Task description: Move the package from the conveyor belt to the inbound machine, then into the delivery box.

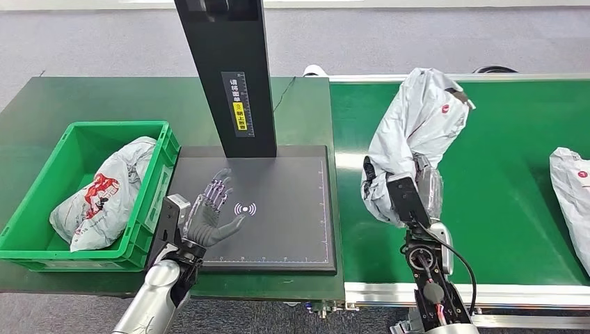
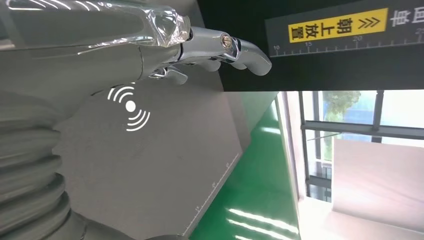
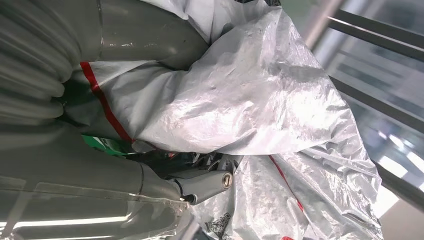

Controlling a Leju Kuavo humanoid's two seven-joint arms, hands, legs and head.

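**Grey poly-bag package held up over the belt, scanner plate off to its left**

Grey plastic is what we have in the right hand (image 1: pixel 410 198): the package (image 1: pixel 417 132) is clamped at its lower end and stands tall above the green conveyor belt (image 1: pixel 501 209), its long axis roughly upright, tipping a little away from us. The inbound machine's dark scan plate (image 1: pixel 278 229) lies to the package's left, across the belt's edge, so we judge the coming move to be a sideways carry. Our left hand (image 1: pixel 212 212) hovers over that plate near the wireless mark (image 1: pixel 245 208), fingers apart and holding nothing; it is nearer the plate and may be in the way.

Beyond it, the green delivery box (image 1: pixel 31 240) already holds another bag (image 1: pixel 104 195). A further bag (image 1: pixel 574 195) is cut off at the belt's right. Plastic hides most of the right hand's fingers.
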